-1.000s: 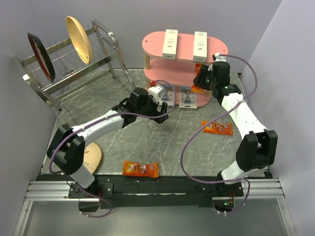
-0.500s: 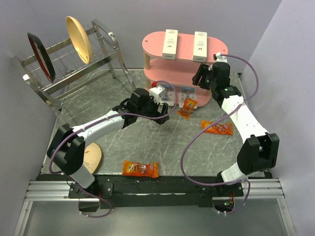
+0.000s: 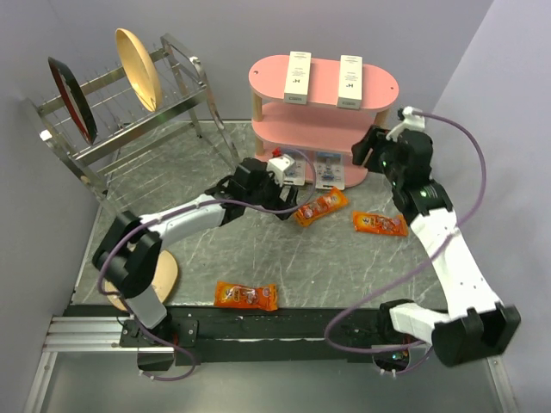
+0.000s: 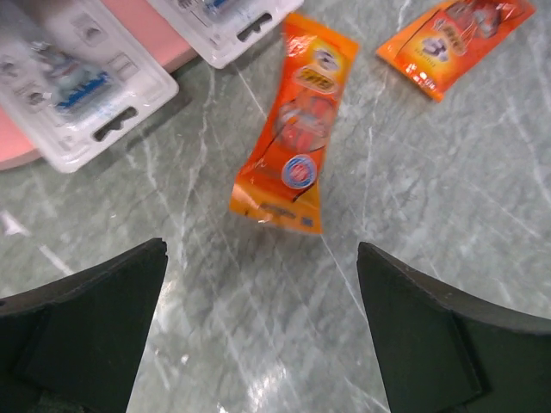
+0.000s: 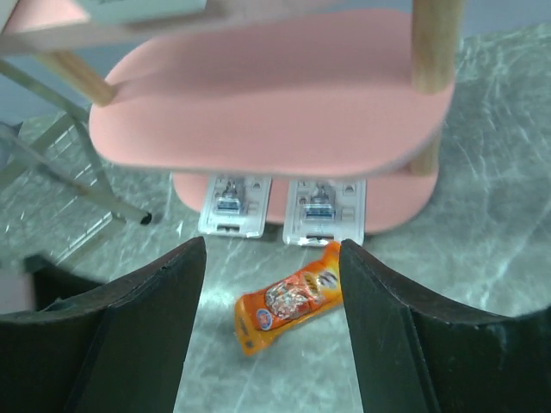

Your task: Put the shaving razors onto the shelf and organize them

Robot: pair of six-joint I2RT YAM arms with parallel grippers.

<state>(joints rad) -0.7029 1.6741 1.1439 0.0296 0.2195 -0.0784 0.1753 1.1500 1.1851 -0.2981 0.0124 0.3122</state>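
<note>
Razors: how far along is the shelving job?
Done: both razors lie side by side on the bottom board of the shelf, ends overhanging. In hand: nothing; left gripper and right gripper are open, empty. Left: perhaps nudging them fully in.

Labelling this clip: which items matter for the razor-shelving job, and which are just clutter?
Job: two razor packs; pink shelf.
Clutter: three orange snack packets; two white boxes; wire dish rack, its two plates; wooden disc.

A dark "H" marks the left white box (image 3: pixel 298 76) and the right white box (image 3: pixel 350 82), upper centre of the overhead view; print on the orange packet (image 4: pixel 297 120) is unreadable.
</note>
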